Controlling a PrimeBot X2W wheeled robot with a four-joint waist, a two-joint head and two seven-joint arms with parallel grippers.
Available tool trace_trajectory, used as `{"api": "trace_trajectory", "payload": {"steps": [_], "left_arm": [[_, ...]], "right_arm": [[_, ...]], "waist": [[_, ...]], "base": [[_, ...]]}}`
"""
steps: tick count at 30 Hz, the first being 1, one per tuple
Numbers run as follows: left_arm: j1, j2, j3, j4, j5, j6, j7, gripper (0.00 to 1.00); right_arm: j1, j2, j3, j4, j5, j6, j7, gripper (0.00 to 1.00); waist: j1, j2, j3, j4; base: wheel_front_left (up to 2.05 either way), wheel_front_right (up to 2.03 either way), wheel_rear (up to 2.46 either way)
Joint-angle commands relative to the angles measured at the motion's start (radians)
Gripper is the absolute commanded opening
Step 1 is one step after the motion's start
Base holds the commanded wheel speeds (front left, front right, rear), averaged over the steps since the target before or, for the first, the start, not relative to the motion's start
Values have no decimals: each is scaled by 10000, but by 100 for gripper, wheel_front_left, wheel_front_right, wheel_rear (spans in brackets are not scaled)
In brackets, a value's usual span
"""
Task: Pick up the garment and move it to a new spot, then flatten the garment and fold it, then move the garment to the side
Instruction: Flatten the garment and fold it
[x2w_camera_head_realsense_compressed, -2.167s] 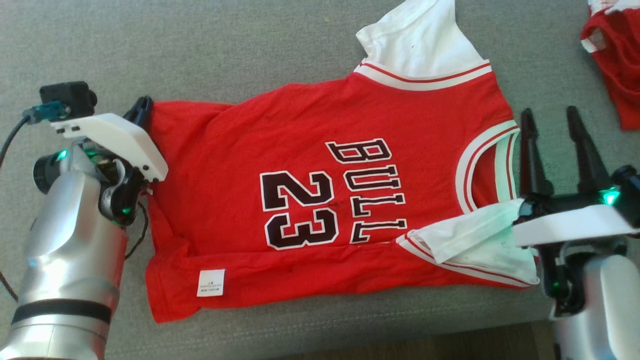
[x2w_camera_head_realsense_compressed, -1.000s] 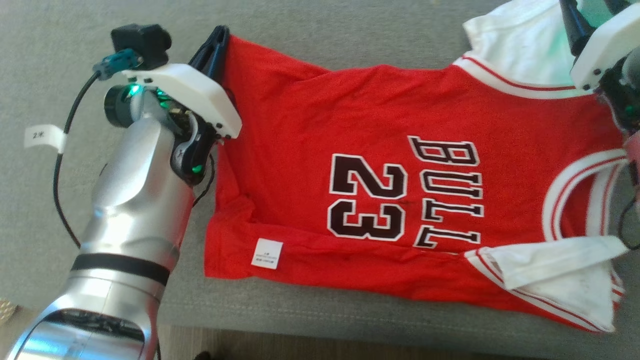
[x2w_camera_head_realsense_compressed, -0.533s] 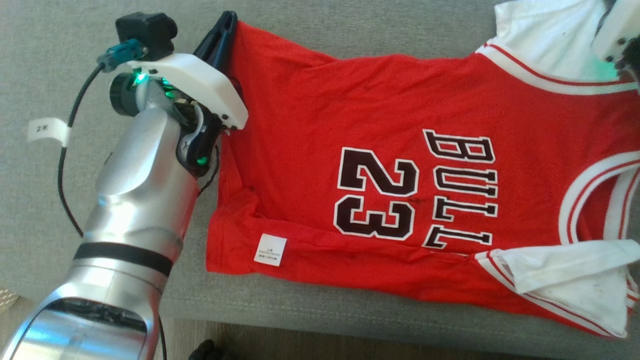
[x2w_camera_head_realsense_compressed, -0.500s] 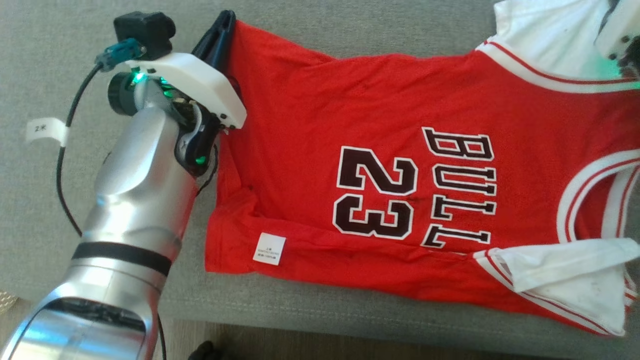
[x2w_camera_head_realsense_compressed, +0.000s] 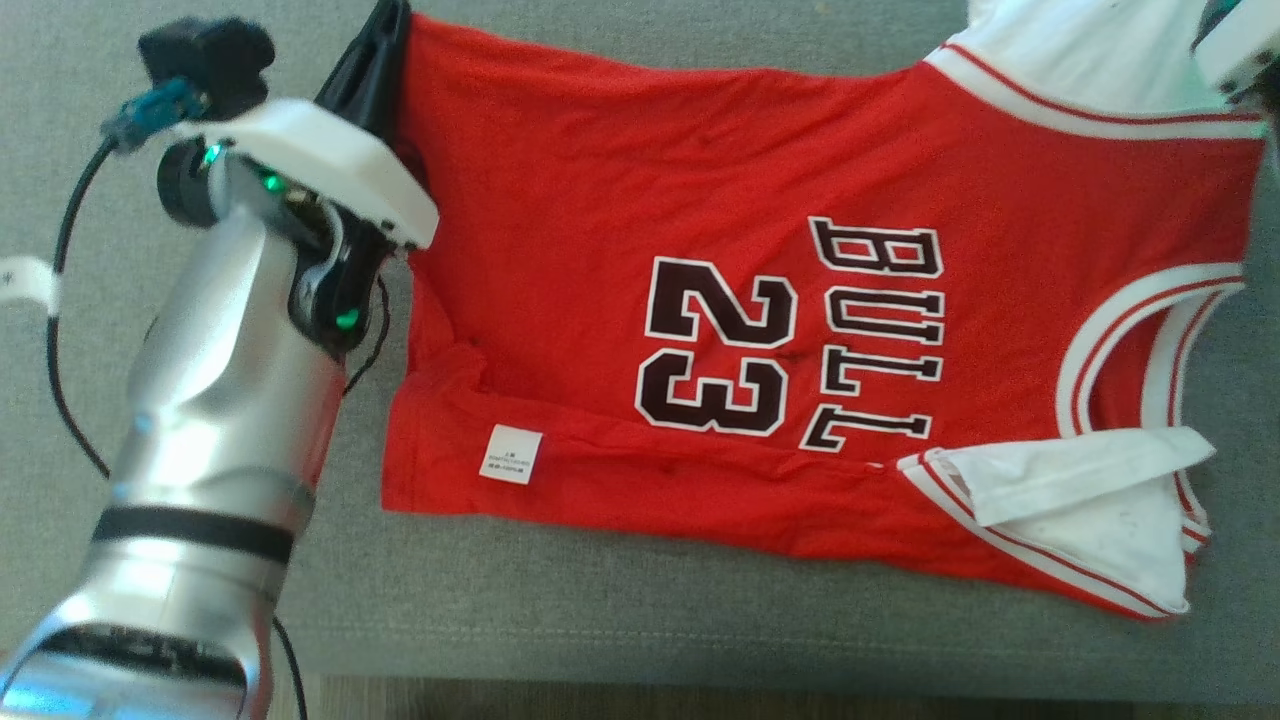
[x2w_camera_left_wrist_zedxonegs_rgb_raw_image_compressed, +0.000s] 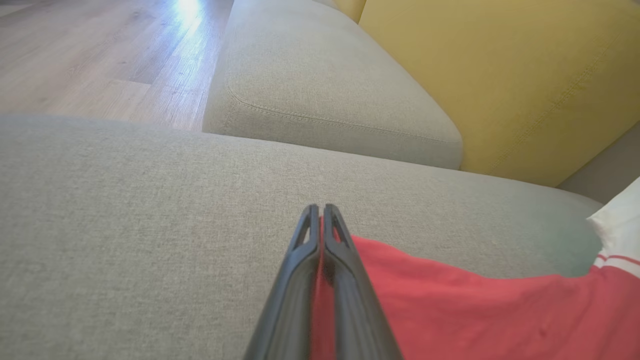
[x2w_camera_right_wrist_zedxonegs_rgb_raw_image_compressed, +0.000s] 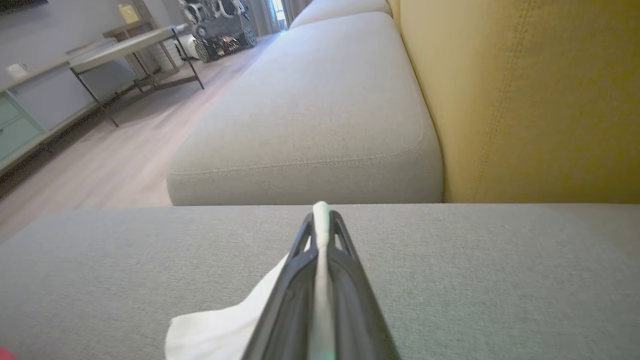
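A red jersey with "BULL 23" print and white sleeves lies spread on the grey sofa seat, its near edge folded over with a white label showing. My left gripper is shut on the far hem corner; in the left wrist view its fingers pinch red cloth. My right gripper is shut on the white sleeve; in the head view its white housing shows at the top right corner.
Yellow back cushions stand behind the seat. A second grey seat cushion lies beyond. Wooden floor and a metal-legged table are off to the side. The sofa's front edge runs along the bottom.
My right gripper, open beside the collar 2.2 s ago, now grips the far white sleeve. The left still holds the hem corner. The far edge is pulled straighter, and the camera has shifted.
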Motion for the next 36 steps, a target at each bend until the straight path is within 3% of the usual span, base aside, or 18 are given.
{"api": "trace_trajectory", "payload": {"steps": [1, 10, 17, 27, 36], "left_arm": [[173, 462, 378, -497, -141, 3, 10, 0], [2396, 900, 742, -3026, -1235, -16, 545, 0], [3963, 1378, 1106, -4957, -1734, 359, 1053, 0], [5568, 1751, 1569, -6276, -2008, 1181, 1324, 0], [6174, 1786, 1523, -6037, -1902, 1549, 1328, 0]], "right_arm": [[403, -112, 53, -557, 253, 35, -158, 0], [3468, -354, -708, -3685, 1974, 35, -332, 0], [5978, -195, -1794, -5784, 2328, 35, -38, 0], [9073, 1324, -3165, -7811, 1510, 35, 762, 0], [10033, 2408, -3712, -8418, 364, 35, 1399, 3]], "waist": [[-1, 0, -128, -76], [-1, 0, -656, -469], [-1, 0, -838, -800], [-1, 0, -934, -1063], [-1, 0, -790, -1239]], "base": [[0, 0, 0], [0, 0, 0], [0, 0, 0], [0, 0, 0], [0, 0, 0]]}}
